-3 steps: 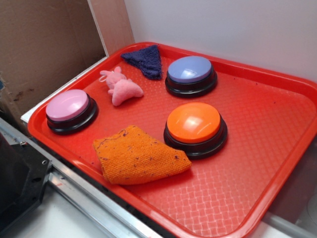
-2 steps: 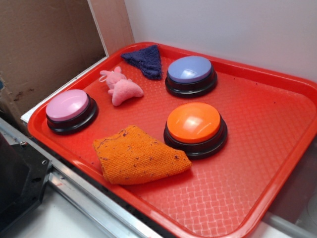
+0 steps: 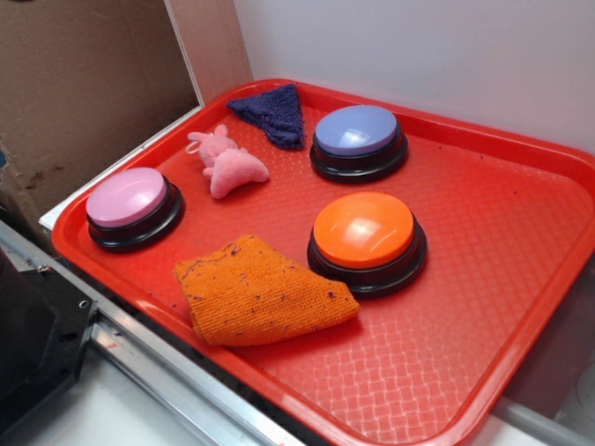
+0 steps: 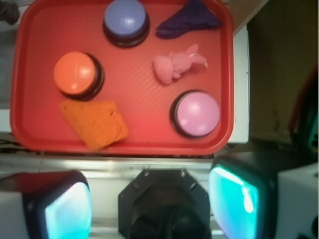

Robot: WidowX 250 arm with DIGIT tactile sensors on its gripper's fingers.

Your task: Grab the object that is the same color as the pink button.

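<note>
Fuzzy pink plush toy [image 3: 228, 163] lies btwn pale pink dome button [image 3: 128, 200] & dark blue cloth [image 3: 274, 113] on red tray [image 3: 483, 279]. Only wrist cam shows tool [image 4: 152, 204]: spread wide, holding nothing, hanging off the tray's near edge.

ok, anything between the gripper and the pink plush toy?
Nothing visible. The gripper hangs high above the tray, fingers apart. The pink plush toy lies uncovered between the pink button and the dark blue cloth, touching neither; both sit close for a descent.
</note>
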